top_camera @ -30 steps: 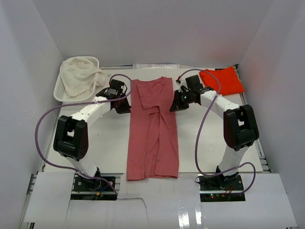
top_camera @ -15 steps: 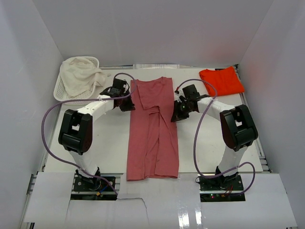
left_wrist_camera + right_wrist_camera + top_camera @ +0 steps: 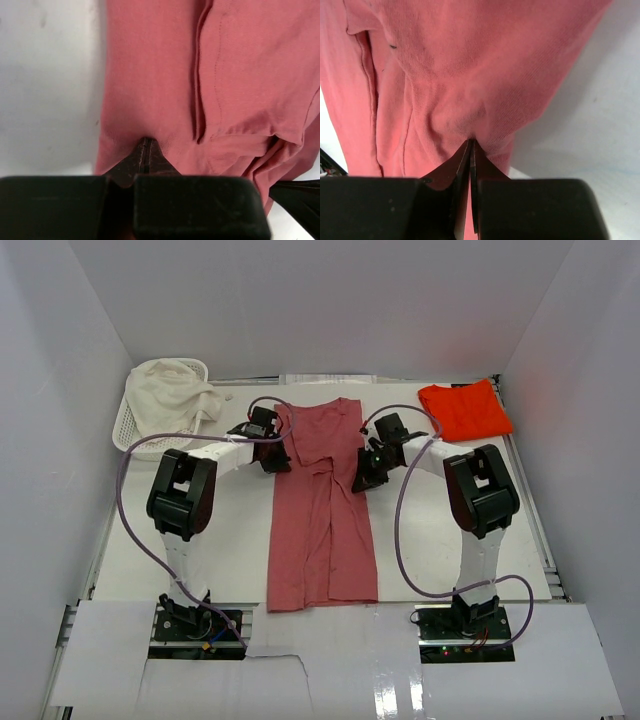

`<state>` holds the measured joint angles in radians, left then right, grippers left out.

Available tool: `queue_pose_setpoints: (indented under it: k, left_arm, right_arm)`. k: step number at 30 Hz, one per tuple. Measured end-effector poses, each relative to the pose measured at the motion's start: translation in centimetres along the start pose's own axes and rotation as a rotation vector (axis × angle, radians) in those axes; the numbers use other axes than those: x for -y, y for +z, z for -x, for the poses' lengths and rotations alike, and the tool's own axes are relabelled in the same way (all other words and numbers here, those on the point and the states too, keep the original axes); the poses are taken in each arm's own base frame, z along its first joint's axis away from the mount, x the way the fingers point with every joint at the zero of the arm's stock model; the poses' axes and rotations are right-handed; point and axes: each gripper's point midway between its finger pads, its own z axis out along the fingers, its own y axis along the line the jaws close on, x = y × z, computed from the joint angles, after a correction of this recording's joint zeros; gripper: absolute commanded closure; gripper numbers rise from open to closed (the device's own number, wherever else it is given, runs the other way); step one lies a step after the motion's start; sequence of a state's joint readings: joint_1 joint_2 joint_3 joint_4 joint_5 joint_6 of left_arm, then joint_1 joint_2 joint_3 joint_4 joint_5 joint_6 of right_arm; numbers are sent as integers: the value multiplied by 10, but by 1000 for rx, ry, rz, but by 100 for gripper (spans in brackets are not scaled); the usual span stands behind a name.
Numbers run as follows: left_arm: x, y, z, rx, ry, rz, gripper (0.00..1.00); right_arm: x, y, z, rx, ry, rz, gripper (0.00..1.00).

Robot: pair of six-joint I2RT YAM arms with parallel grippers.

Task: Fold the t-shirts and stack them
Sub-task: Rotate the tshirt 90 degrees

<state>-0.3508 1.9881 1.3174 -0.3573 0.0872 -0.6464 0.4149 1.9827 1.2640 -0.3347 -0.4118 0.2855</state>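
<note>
Shirt, dusty rose-red (image 3: 320,520), large: spread flat at centre of desk (image 3: 450,530), long axis running 12 to 6 o'clock, sides already turned in to a narrow strip, sleeve folds bunched in the upper half. Left claw (image 3: 145,150): clenched on the shirt's 9 o'clock edge near the top, with a pucker of cloth pinched between the tips. Right claw (image 3: 471,149): likewise clenched, on the 3 o'clock edge at about the same height. Matched grips on opposite edges, judged as preparation for sliding the whole shirt toward 12 o'clock, further onto the desk; level, even pull needed to keep the strip square. Shirt, bright orange-red (image 3: 465,410): lying at 2 o'clock, well apart, apparently folded and likely serving as the stacking spot. Basket, white lattice (image 3: 125,435): at 10 o'clock, holding a crumpled pale cloth (image 3: 170,400); likely a shirt still to be folded.
</note>
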Motion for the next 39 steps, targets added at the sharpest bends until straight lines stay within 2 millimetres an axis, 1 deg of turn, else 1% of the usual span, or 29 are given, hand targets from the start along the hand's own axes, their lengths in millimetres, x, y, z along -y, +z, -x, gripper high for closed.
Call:
queue_pose_setpoints:
  k: [2,6,13,16,21,28,30,31,32,33,35,37,39]
  left_arm:
    - [5,5,7,14,-4,-8,100]
    - [14,18,25,47,-8,-20,100]
    - [32,43,65,120,-7,-17,100]
    - [37,49,73,134,-12,-25,100]
    - [39,50,75,137,-24,-28,100]
    - [40,50,74,131,-28,-36,100]
    - [40,50,74,132,-29,-38,100]
    - [40,50,73,132,-32,-39,100]
    - [39,50,73,132,-33,-39,100]
    - [40,49,72,131,-36,-41,100]
    - [40,48,71,129,-41,-44,100]
    - [40,47,69,125,-43,-46,100]
    - [40,45,67,115,-45,-49,100]
  right_arm:
    - [2,1,8,3,11,8,92]
    - [12,1,24,21,34,3,92]
    - [30,0,56,55,66,-7,92]
    - [37,0,68,67,75,-10,92]
    - [43,-3,69,68,85,-19,92]
    - [47,-11,53,63,89,-51,92]
    - [49,-15,51,63,90,-67,88]
    - [50,-17,49,60,91,-79,85]
    - [50,-19,48,58,90,-87,75]
    - [50,-21,47,55,91,-96,70]
    - [51,-27,46,55,88,-116,64]
    - [49,-35,48,65,79,-130,62]
    - [44,-47,51,85,68,-138,61]
